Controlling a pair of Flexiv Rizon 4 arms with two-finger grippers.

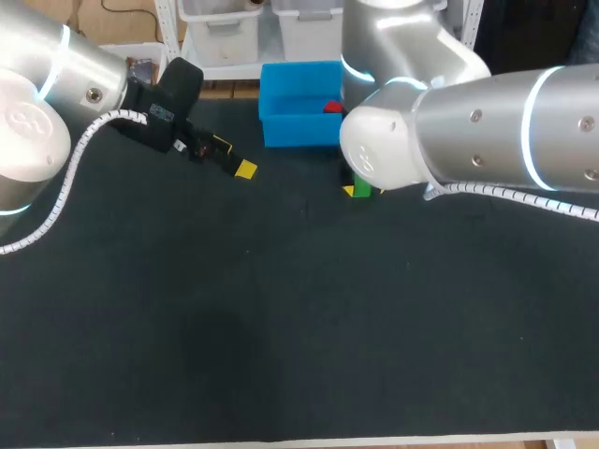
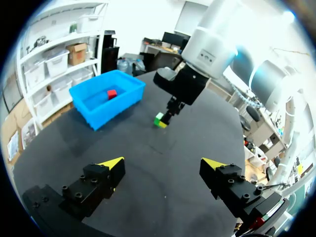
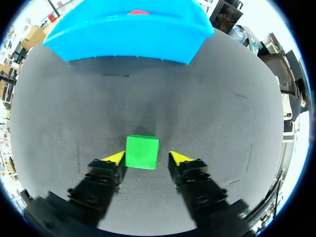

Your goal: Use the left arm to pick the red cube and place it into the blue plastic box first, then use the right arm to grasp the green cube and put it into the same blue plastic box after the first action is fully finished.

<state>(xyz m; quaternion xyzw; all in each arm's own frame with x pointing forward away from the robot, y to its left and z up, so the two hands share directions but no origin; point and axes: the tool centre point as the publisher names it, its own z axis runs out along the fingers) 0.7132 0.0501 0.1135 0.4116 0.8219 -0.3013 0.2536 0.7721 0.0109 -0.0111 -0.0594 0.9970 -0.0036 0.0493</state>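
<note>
The red cube [image 1: 332, 106] [image 2: 112, 94] lies inside the blue plastic box [image 1: 281, 75] [image 2: 113, 111] at the table's far middle. Just in front of the box, the green cube [image 1: 363, 190] [image 3: 142, 151] rests on the black mat. My right gripper [image 3: 145, 157] straddles it. One yellow tip is against the cube's side and a narrow gap shows at the other, so the gripper is open. In the head view the right arm hides most of that gripper [image 1: 359, 191]. My left gripper [image 1: 234, 156] [image 2: 163, 163] hovers wide open and empty, left of the box.
The black mat [image 1: 281, 327] covers the table, with the near half bare. The box's front wall [image 3: 128, 34] stands a short way ahead of the right gripper. The right arm's bulky wrist [image 2: 187, 84] stands over the green cube.
</note>
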